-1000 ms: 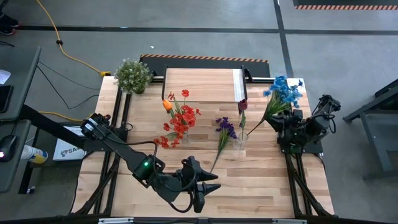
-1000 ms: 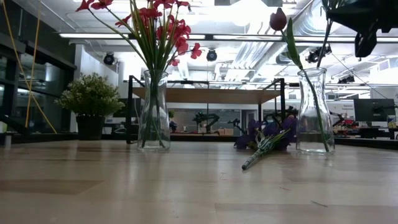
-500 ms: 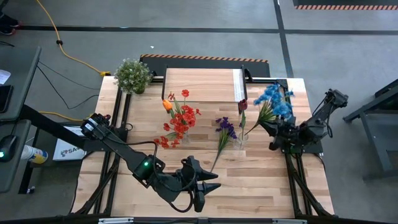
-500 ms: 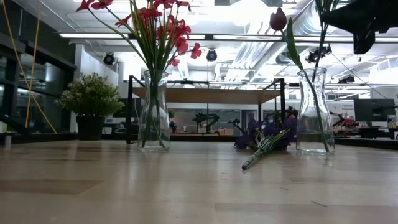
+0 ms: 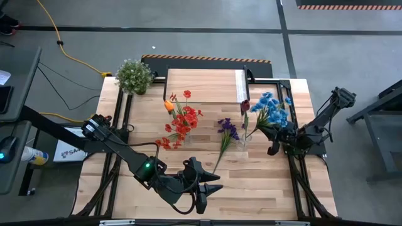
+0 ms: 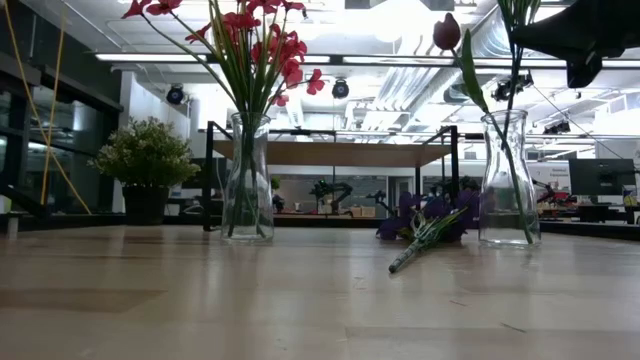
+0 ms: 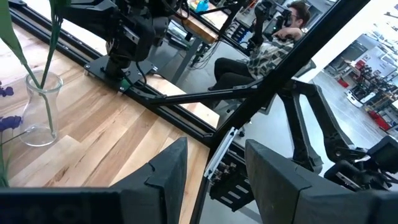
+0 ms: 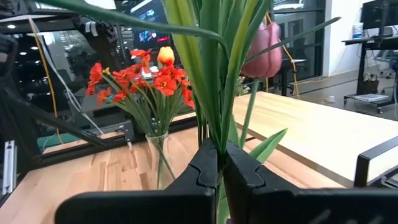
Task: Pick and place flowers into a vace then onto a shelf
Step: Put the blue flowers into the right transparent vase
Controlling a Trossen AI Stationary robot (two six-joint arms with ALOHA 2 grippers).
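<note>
The right gripper point(image 8: 219, 168) is clenched on the green stems of the blue bunch point(image 5: 270, 110), holding it above the right vase point(image 5: 243, 139). In the low view the stems point(image 6: 516, 60) run down into that vase's mouth point(image 6: 506, 115), though how deep they reach is hard to tell through the glass. The dark red rosebud point(image 6: 447, 32) already stands in the same vase, its bud point(image 8: 266, 46) showing just beside the held stems in the right wrist view.

The left vase point(image 6: 248, 180) holds the red clusters point(image 5: 182, 122) and the orange tulip point(image 5: 169, 106). It stands on the table point(image 5: 264, 182) in front of the shelf point(image 5: 204, 85), which carries no vase. The purple bunch point(image 5: 227, 129) lies flat on the table between the two vases, its stem pointing toward the near edge.

The left gripper point(image 5: 204, 188) waits near the table's front edge, well apart from the flowers. Its fingers point(image 7: 168, 171) stand part open with nothing between them.

A potted plant point(image 5: 134, 76) sits at the table's far left corner. In the left wrist view a person point(image 7: 273, 43) in a checked shirt sits beyond the table.
</note>
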